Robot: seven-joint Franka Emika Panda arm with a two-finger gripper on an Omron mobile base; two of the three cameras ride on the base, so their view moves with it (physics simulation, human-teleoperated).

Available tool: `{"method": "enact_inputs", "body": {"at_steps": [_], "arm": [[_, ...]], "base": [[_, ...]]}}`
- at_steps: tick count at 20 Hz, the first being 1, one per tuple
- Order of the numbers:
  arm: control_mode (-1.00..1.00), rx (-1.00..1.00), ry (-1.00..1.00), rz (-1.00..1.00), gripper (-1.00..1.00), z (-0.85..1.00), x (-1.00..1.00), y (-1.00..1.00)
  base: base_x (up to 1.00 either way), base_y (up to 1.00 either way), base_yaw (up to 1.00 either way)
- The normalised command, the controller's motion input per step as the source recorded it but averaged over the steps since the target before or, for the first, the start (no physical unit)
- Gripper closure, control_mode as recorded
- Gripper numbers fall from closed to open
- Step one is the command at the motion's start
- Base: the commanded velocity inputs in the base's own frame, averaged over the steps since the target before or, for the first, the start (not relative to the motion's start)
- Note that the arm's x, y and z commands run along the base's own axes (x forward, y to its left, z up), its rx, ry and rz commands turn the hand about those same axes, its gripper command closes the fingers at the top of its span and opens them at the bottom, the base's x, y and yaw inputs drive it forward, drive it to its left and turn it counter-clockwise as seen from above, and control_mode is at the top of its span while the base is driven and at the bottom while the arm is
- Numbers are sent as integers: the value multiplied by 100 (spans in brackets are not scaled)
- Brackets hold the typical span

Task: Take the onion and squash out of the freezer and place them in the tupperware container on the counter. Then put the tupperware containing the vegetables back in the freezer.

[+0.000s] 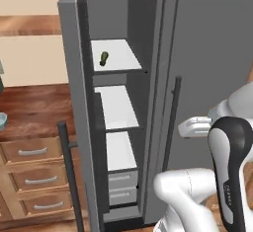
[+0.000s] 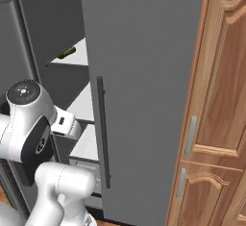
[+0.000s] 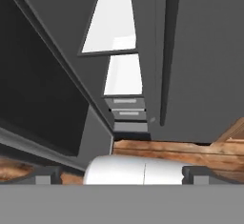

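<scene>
Squash [image 1: 104, 58] on top freezer [image 1: 118, 127] shelf, in full view

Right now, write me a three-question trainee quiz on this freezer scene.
1. True or false: the freezer door stands open.
2. Which shelf holds the squash? A) top B) middle C) bottom
3. Fill in: the tool's jaws are ____.

Key: 1 true; 2 A; 3 open.
</scene>
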Motion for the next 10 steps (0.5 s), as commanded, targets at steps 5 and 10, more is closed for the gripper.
{"method": "enact_inputs", "body": {"at_steps": [5,10], "arm": [[100,0,0,0,-100,0,0,0],[100,0,0,0,-100,0,0,0]], "base": [[22,42,9],[27,56,-5]]}}
